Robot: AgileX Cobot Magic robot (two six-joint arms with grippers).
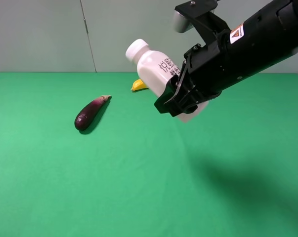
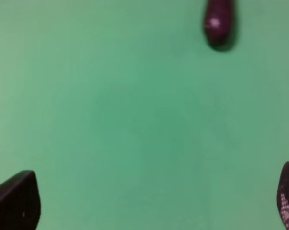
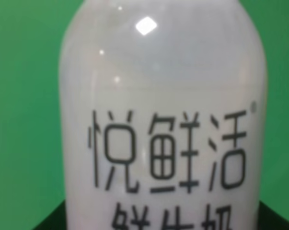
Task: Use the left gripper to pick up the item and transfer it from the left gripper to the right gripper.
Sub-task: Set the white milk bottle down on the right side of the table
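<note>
The item (image 1: pixel 151 66), a small white bottle with a white cap and dark print, hangs tilted in the air above the table, cap toward the upper left. My right gripper (image 1: pixel 181 101), on the black arm with the red-and-white sticker, is shut on its lower body. In the right wrist view the item (image 3: pixel 163 120) fills the frame, its dark printed characters facing the camera. My left gripper (image 2: pixel 151 203) is open over bare green cloth with nothing between its fingers. The left arm is out of the exterior view.
A purple eggplant (image 1: pixel 91 113) lies on the green table (image 1: pixel 139 187) at the left middle; the left wrist view shows this eggplant (image 2: pixel 218 21) ahead of the left gripper. A yellow banana (image 1: pixel 139 85) lies near the back edge, partly behind the bottle.
</note>
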